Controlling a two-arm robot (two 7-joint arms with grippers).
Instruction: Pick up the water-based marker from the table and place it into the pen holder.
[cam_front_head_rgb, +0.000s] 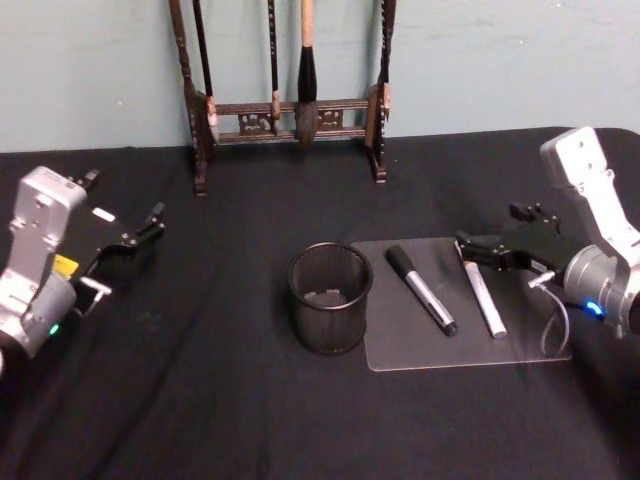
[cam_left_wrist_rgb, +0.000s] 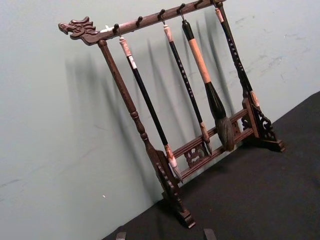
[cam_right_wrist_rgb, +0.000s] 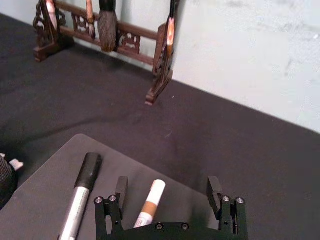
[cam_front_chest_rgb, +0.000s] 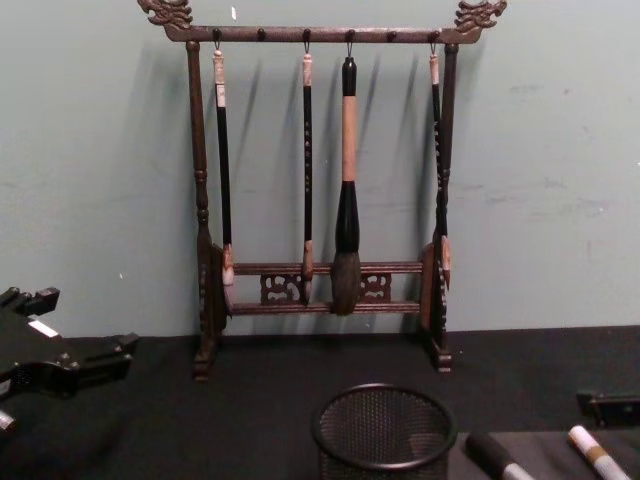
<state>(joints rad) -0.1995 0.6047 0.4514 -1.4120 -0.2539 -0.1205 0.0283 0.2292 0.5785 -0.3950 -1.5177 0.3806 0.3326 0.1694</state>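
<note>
The black wire-mesh pen holder (cam_front_head_rgb: 330, 298) (cam_front_chest_rgb: 383, 430) stands upright mid-table. To its right, two markers lie on a clear mat (cam_front_head_rgb: 530, 350). One is a white marker with a brown band (cam_front_head_rgb: 482, 295) (cam_right_wrist_rgb: 149, 204) (cam_front_chest_rgb: 598, 455), the other a silver marker with a black cap (cam_front_head_rgb: 421, 290) (cam_right_wrist_rgb: 82, 190) (cam_front_chest_rgb: 490, 455). I cannot tell which one is water-based. My right gripper (cam_front_head_rgb: 466, 247) (cam_right_wrist_rgb: 168, 192) is open at the white marker's far end, with that end lined up between its fingers. My left gripper (cam_front_head_rgb: 150, 225) (cam_left_wrist_rgb: 165, 236) (cam_front_chest_rgb: 95, 365) hangs open and idle at the far left.
A tall dark wooden brush rack (cam_front_head_rgb: 290, 115) (cam_front_chest_rgb: 325, 290) (cam_left_wrist_rgb: 170, 165) with several hanging brushes stands at the table's back edge against the wall. Black cloth (cam_front_head_rgb: 200, 400) covers the table, with open room in front of and left of the pen holder.
</note>
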